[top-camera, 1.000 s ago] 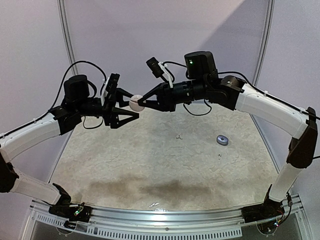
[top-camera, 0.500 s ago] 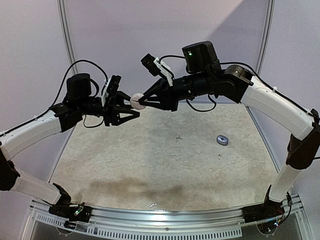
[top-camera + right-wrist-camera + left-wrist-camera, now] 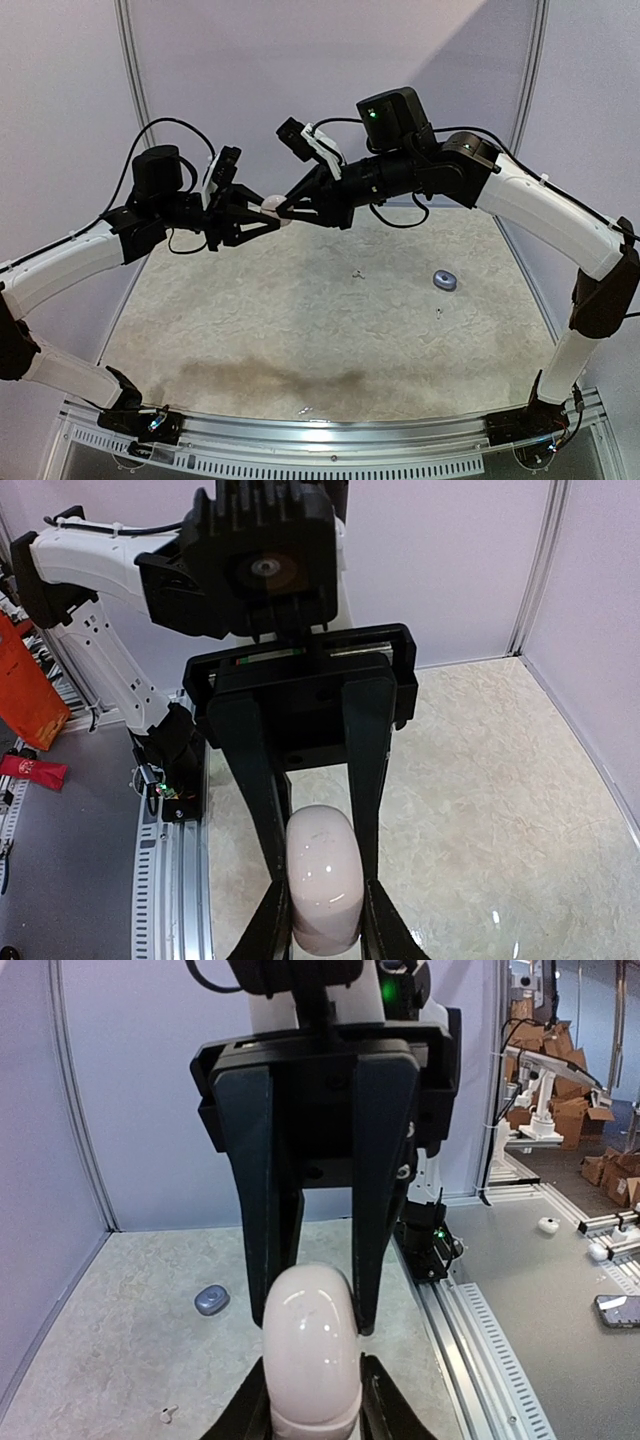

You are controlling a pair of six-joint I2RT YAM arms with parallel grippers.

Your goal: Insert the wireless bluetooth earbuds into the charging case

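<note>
**Both hands grip the white case in mid-air**

The left hand (image 3: pixel 264 210), black and angular, stood spread wide a second ago. It has since closed, and its fingers now press the sides of the white case (image 3: pixel 273 204), which is smooth, glossy and rounded like a pebble. The right hand (image 3: pixel 285 207) meets it tip to tip, narrowly closed on the same case (its grip unchanged over that second).

Well below both hands, two tiny pale earbuds lie loose on the mottled beige, stone-look bench (image 3: pixel 250 330). One (image 3: pixel 357 272) lies near the middle, the other (image 3: pixel 438 313) further right and nearer the bases. Just beyond the second sits a blue-grey oval case (image 3: pixel 445 280).
</note>
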